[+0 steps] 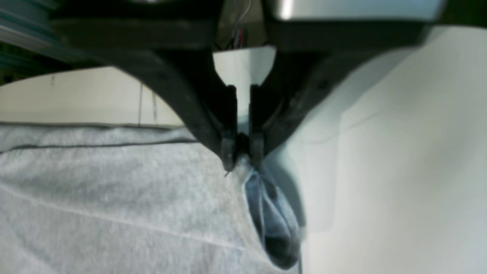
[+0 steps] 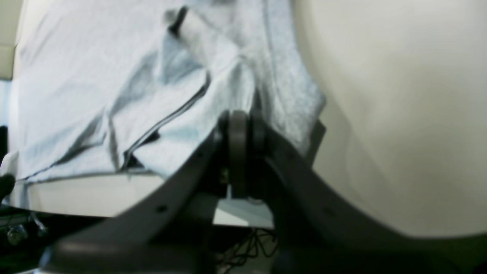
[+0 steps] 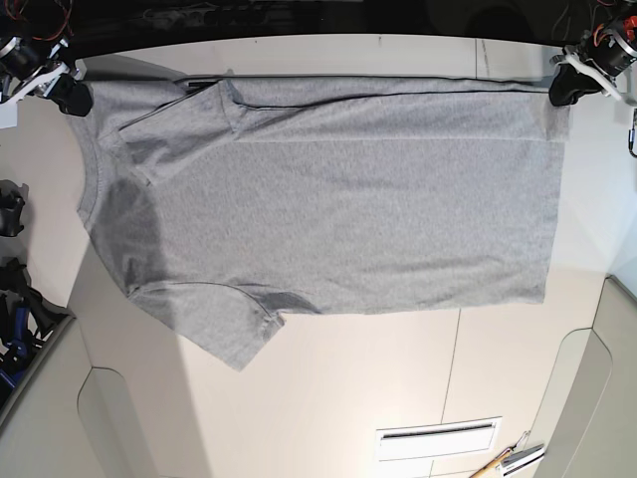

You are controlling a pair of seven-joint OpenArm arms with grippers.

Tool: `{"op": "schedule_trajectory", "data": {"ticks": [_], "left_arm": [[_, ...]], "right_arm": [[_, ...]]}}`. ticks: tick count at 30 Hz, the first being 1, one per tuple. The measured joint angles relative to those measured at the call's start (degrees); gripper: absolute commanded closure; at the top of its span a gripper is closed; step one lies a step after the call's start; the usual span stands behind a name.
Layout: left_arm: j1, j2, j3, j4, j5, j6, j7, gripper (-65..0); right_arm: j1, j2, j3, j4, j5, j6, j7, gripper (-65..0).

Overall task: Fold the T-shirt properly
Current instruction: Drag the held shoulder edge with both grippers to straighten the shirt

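Note:
The heather-grey T-shirt [image 3: 348,209] lies spread out plain side up on the white table [image 3: 348,388], collar to the left and hem to the right, with its far edge folded over in a narrow strip. My left gripper [image 3: 569,90] is shut on the far hem corner. The left wrist view shows its jaws [image 1: 241,152] pinching bunched cloth of the T-shirt [image 1: 114,198]. At the far left, my right gripper [image 3: 72,95] is shut on the shoulder edge near the collar. In the right wrist view it [image 2: 239,121] clamps wrinkled fabric of the T-shirt [image 2: 76,76].
A white label strip [image 3: 438,438] and a pencil-like tool [image 3: 508,460] lie near the table's front right. Black equipment [image 3: 10,209] stands off the left edge. The table's far edge runs just behind the shirt.

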Motion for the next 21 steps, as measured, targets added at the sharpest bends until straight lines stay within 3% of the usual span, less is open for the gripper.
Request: {"op": "schedule_trajectory", "data": {"ticks": [9,11,13,15,19,21], "left_arm": [[0.00,0.81,-0.79,0.00,-4.92,-0.02,2.34,0.0],[0.00,1.44,-0.83,0.00,-5.33,-0.02,2.71,-6.5],[0.00,1.77,-0.83,0.00,-5.44,-0.02,3.10,-11.9],[0.00,1.79,-1.03,0.00,-5.64,-0.02,4.26,-11.9],[-0.02,2.19,-6.67,0.00,-8.90,-0.24,4.61,-12.5],[-0.04,2.03,-10.36,0.00,-10.29,-0.31,4.44,-16.6]], "right_arm": [[-0.61,1.64,0.31,0.00,0.28,0.00,0.07,0.0],[-0.61,1.64,0.31,0.00,-0.79,0.00,0.07,0.0],[-0.61,1.64,0.31,0.00,-1.18,0.00,0.13,-10.7],[-0.61,1.64,0.74,0.00,-1.60,0.00,0.57,-17.7],[-0.13,1.62,5.05,0.00,-1.64,0.00,0.76,-18.0],[0.02,1.79,8.07,0.00,-1.09,0.00,1.86,-18.0]]}}
